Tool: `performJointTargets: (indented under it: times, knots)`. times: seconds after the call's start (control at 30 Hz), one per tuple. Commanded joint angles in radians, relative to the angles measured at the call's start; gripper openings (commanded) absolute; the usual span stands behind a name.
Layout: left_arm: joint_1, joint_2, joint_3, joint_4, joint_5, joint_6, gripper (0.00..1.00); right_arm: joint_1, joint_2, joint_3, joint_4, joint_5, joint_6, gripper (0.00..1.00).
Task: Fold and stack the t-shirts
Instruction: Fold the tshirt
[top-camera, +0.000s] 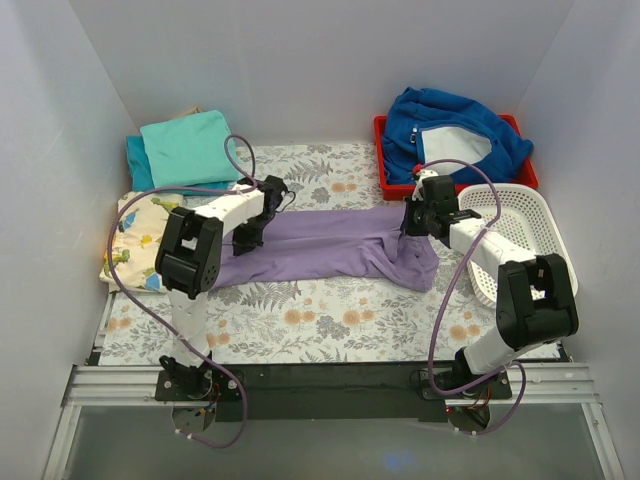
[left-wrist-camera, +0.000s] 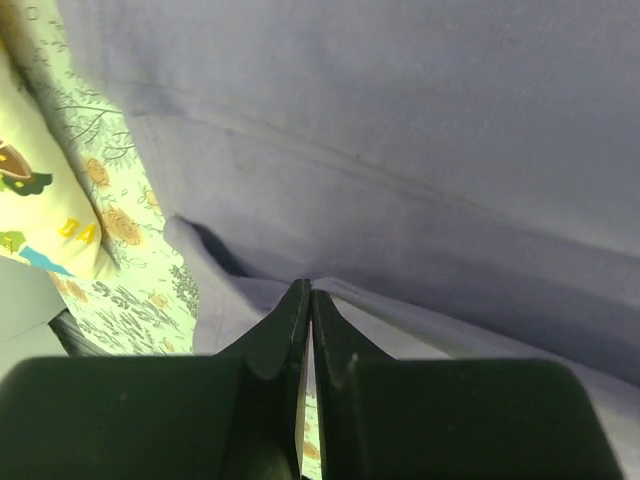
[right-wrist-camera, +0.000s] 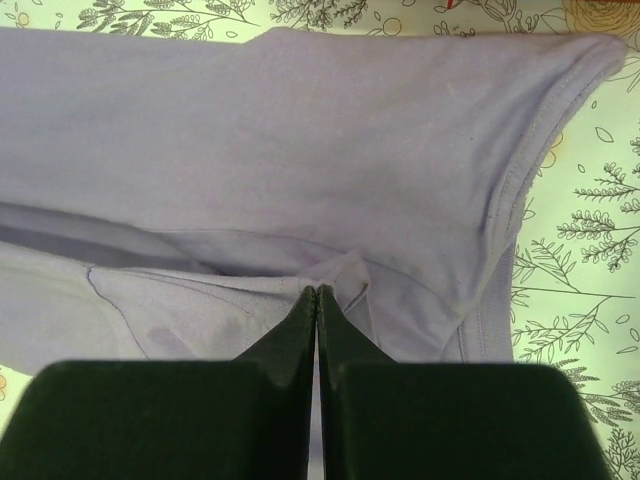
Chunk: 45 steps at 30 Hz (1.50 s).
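- Left tool (left-wrist-camera: 308, 300) is clamped tight, its jaws meeting on a raised ridge of the lavender t-shirt (left-wrist-camera: 400, 150).
- Right tool (right-wrist-camera: 317, 292) is likewise closed, nipping a small pucker of the same tee.
- That tee lies on the floral worktop (top-camera: 320, 310), to the right of the folded turquoise t-shirts (top-camera: 185, 148) and nearer the arm bases than that stack.
- Its long axis runs left to right, strung between the two tools. The left tool holds the end nearer the turquoise stack, and the right tool holds the far, bunched end.
- The coming fold likely depends on both ends moving together across that axis. The left arm is the nearer one for stacking.
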<state>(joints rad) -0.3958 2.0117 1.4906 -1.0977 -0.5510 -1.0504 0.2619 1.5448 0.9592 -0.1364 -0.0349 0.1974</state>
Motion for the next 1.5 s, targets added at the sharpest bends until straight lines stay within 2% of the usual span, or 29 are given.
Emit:
performJointTargets:
  times: [0.0,0.03,0.07,0.1,0.13,0.17,0.2,0.23,0.33,0.5,0.57,0.63,0.67,0.77,0.83,0.97,1.23,1.33,1.47]
  knots:
    - [0.005,0.021,0.010,0.001,-0.079,0.032,0.00,-0.018,-0.023,0.018,-0.015,0.055,-0.038,0.01]
    - [0.005,0.027,0.008,-0.004,-0.108,0.020,0.07,-0.018,-0.020,0.022,-0.019,0.055,-0.038,0.01]
    - [0.006,0.032,0.010,-0.011,-0.121,0.012,0.19,-0.018,-0.018,0.024,-0.020,0.058,-0.039,0.03]
    - [0.003,0.030,0.011,-0.027,-0.150,-0.014,0.23,-0.018,-0.017,0.027,-0.023,0.067,-0.041,0.09]
    - [0.000,0.027,0.013,-0.039,-0.197,-0.043,0.28,-0.018,-0.020,0.029,-0.026,0.075,-0.042,0.21]
    - [0.000,0.022,0.016,-0.051,-0.266,-0.068,0.57,-0.018,-0.026,0.027,-0.028,0.096,-0.041,0.32]
    - [0.000,0.009,0.023,-0.076,-0.297,-0.107,0.66,-0.019,-0.037,0.026,-0.028,0.105,-0.042,0.46]
    - [0.000,0.001,0.037,-0.089,-0.344,-0.128,0.68,-0.018,-0.043,0.026,-0.028,0.124,-0.042,0.58]
    - [0.000,-0.054,0.062,-0.090,-0.360,-0.157,0.70,-0.018,-0.069,0.029,-0.029,0.154,-0.050,0.62]
    - [-0.017,-0.157,0.034,-0.038,-0.258,-0.132,0.70,-0.018,-0.149,0.032,-0.072,0.152,-0.052,0.62]
    - [-0.031,-0.179,-0.016,-0.005,-0.212,-0.106,0.70,-0.020,-0.173,0.038,-0.101,0.090,-0.056,0.64]
    - [-0.043,-0.198,-0.055,0.045,-0.117,-0.096,0.70,-0.021,-0.173,0.044,-0.159,0.044,-0.056,0.64]
    - [-0.046,-0.203,-0.085,0.059,-0.069,-0.097,0.70,-0.021,-0.173,0.039,-0.172,-0.027,-0.056,0.63]
    - [-0.049,-0.229,-0.141,0.120,0.109,-0.106,0.70,-0.020,-0.196,0.000,-0.203,-0.075,-0.020,0.60]
    - [-0.048,-0.261,-0.210,0.188,0.213,-0.109,0.70,-0.020,-0.213,-0.060,-0.206,-0.059,-0.003,0.59]
    - [-0.032,-0.283,-0.312,0.291,0.319,-0.151,0.71,-0.020,-0.259,-0.134,-0.213,-0.028,-0.001,0.59]
    - [0.037,-0.306,-0.412,0.335,0.301,-0.178,0.72,-0.020,-0.279,-0.200,-0.236,-0.134,-0.004,0.48]
    - [0.058,-0.320,-0.421,0.335,0.290,-0.169,0.72,-0.020,-0.261,-0.209,-0.249,-0.112,0.007,0.48]
    - [0.061,-0.338,-0.432,0.322,0.270,-0.160,0.72,-0.020,-0.279,-0.215,-0.272,0.030,0.014,0.57]
